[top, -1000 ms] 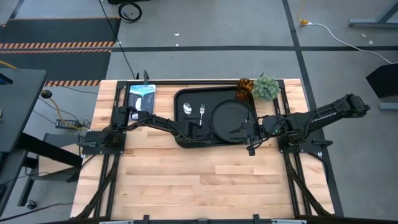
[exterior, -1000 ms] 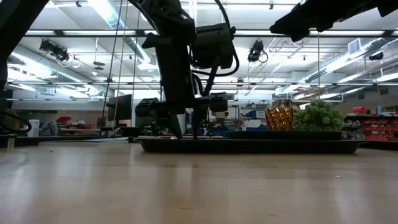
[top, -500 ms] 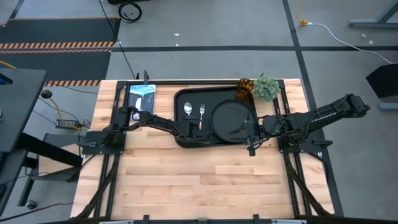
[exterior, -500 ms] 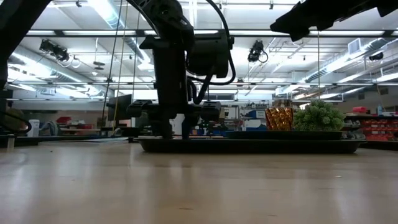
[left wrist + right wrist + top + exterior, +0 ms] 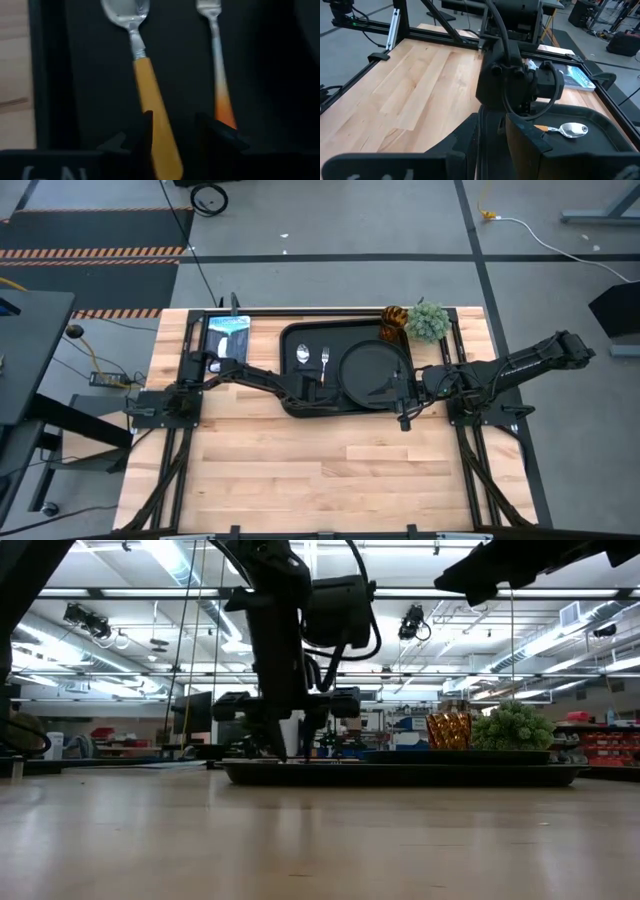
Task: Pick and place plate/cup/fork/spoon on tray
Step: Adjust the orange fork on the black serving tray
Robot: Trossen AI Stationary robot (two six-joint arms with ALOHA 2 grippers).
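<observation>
The black tray [image 5: 290, 405] lies at the table's far middle. On it lie the spoon [image 5: 302, 356] with its yellow-orange handle, the fork [image 5: 325, 361] with its red-orange handle, and the round black plate [image 5: 372, 371]. The amber cup [image 5: 393, 321] stands at the tray's far right corner. My left gripper [image 5: 310, 385] hangs low over the tray, open, its fingers on either side of the spoon's handle [image 5: 152, 107]; whether a finger touches the handle, I cannot tell. My right gripper [image 5: 395, 392] waits over the tray's near right part, its fingers a narrow gap apart and empty.
A fuzzy green plant ball [image 5: 428, 321] stands just right of the cup. A blue-and-white picture card [image 5: 227, 335] lies left of the tray. Bare wood table [image 5: 330, 470] stretches from the tray to the near edge.
My left gripper has dipped toward the tray and come back up a little, staying over the spoon's handle. The spoon, fork, plate and cup have kept their places.
</observation>
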